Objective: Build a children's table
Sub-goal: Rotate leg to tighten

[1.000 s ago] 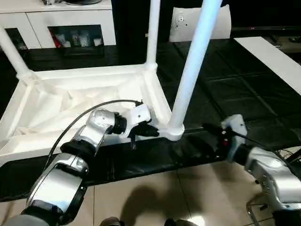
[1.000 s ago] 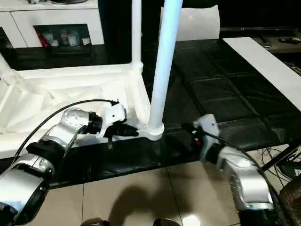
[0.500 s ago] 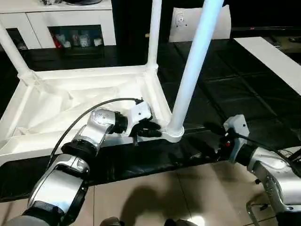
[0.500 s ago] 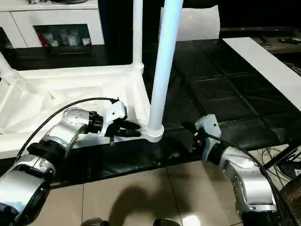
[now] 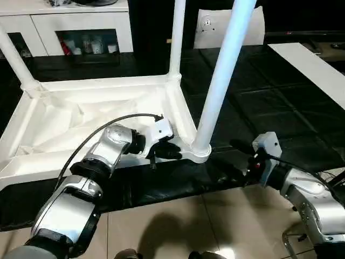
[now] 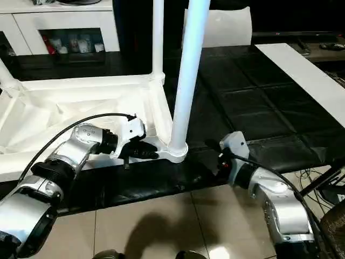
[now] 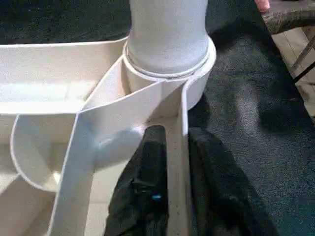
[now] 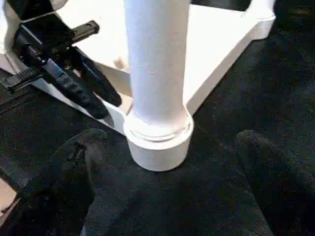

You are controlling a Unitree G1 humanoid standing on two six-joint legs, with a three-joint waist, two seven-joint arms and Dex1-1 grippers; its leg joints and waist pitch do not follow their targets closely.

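Observation:
The white children's table (image 5: 81, 118) lies upside down on a black mat, ribbed underside facing up. Three legs stand in its corner sockets: the near right leg (image 5: 221, 81), a far right leg (image 5: 176, 38) and a far left leg (image 5: 13, 56). My left gripper (image 5: 167, 151) is shut on the table's rim wall (image 7: 177, 162), one finger (image 7: 147, 182) inside and the other outside, just beside the near right socket (image 5: 200, 152). My right gripper (image 8: 172, 196) is open above the mat a little short of that socket (image 8: 157, 142), its fingers (image 8: 74, 167) spread wide and touching nothing.
A white cabinet with glass doors (image 5: 81, 32) stands at the back left. A flat white board (image 5: 318, 70) lies on the mat at the right, with a white panel (image 5: 215, 24) behind. Beige tiled floor (image 5: 178, 221) begins at the mat's near edge.
My right gripper has edged slightly left toward the near right socket. The left gripper keeps its hold on the rim.

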